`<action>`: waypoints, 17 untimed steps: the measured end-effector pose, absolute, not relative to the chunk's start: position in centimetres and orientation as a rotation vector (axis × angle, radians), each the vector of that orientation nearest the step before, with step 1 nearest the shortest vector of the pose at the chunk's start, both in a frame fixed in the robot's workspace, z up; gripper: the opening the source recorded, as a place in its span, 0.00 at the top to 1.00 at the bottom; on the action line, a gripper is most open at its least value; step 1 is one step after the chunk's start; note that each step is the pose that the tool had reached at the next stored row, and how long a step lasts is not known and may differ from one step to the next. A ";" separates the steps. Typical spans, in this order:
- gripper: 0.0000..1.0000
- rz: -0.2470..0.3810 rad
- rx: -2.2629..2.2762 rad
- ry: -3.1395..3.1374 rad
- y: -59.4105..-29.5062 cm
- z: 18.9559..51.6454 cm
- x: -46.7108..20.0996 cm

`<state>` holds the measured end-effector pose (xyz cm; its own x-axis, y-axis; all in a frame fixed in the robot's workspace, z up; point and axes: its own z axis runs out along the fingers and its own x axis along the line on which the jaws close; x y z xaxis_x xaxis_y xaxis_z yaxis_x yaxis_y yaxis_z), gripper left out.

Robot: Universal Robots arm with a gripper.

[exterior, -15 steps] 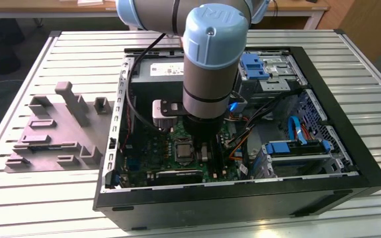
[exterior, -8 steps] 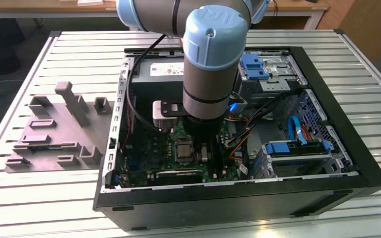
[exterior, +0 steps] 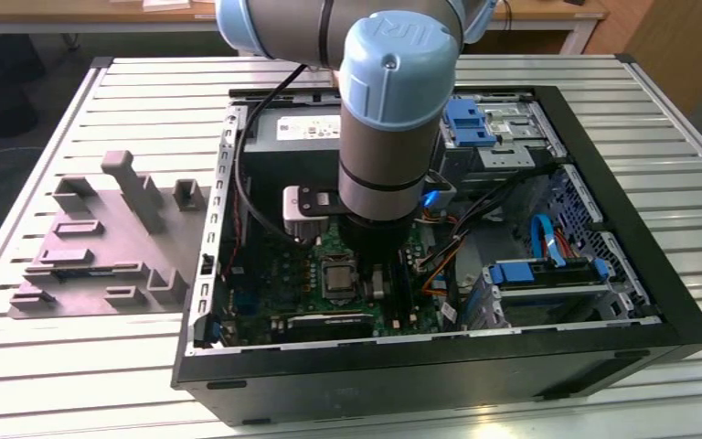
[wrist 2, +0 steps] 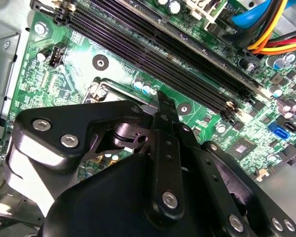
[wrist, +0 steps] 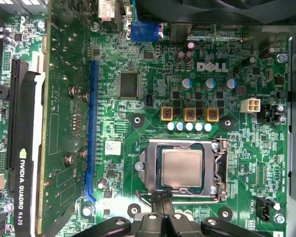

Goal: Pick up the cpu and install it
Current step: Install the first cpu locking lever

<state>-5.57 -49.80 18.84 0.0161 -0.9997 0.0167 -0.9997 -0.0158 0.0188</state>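
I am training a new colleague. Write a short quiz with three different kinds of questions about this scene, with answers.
1. True or false: the cpu lies inside the socket frame.
2. In the exterior view, the grey fixture stands on which side of the computer case? A) left B) right
3. Fill in: in the first wrist view, the gripper is at the socket's ____.

Key: 1 true; 2 A; 3 edge.

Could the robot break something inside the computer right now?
Maybe. The cpu already lies in its socket frame on the motherboard, and the gripper hangs right at the frame's edge. If it dips or slides, it could scrape the chip or knock it crooked. The graphics card standing close by could also get bumped by the arm.
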 end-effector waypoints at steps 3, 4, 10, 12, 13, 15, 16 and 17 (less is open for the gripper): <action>0.89 -0.002 2.221 -2.186 -49.8 18.8 -5.5; 0.89 -0.002 2.221 -2.186 -49.8 18.8 -5.5; 0.89 -0.003 2.222 -2.186 -49.8 18.7 -5.4; 0.89 -0.002 2.222 -2.185 -49.8 18.7 -5.4; 0.89 -0.002 2.222 -2.185 -49.8 18.7 -5.4; 0.89 -0.002 2.222 -2.185 -49.8 18.7 -5.4; 0.89 -0.002 2.222 -2.185 -49.8 18.7 -5.4; 0.89 -0.003 2.222 -2.186 -49.8 18.7 -5.4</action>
<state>-5.41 -49.80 18.70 0.0167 -0.9997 0.0160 -0.9997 -0.0164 0.0189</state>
